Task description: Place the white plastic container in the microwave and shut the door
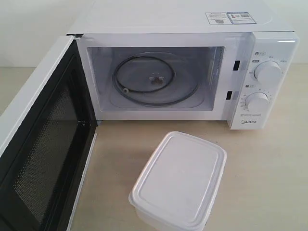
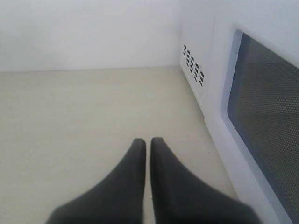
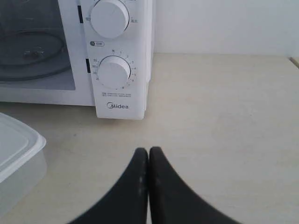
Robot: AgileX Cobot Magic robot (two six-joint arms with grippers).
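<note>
The white plastic container (image 1: 180, 180) stands lidded on the table in front of the microwave (image 1: 192, 29), whose cavity holds a glass turntable (image 1: 155, 79). The door (image 1: 43, 144) is swung wide open to the left, its dark mesh window facing inward. Neither gripper shows in the exterior view. My left gripper (image 2: 147, 141) is shut and empty above the bare table, beside the door's outer face (image 2: 264, 116). My right gripper (image 3: 148, 150) is shut and empty, right of the container (image 3: 16, 156) and short of the microwave's dial panel (image 3: 114, 72).
A light wooden table (image 1: 269, 168) carries everything. A white wall rises behind it. Vent holes (image 2: 193, 70) dot the microwave's side in the left wrist view. Two dials (image 1: 268, 72) sit on the right panel.
</note>
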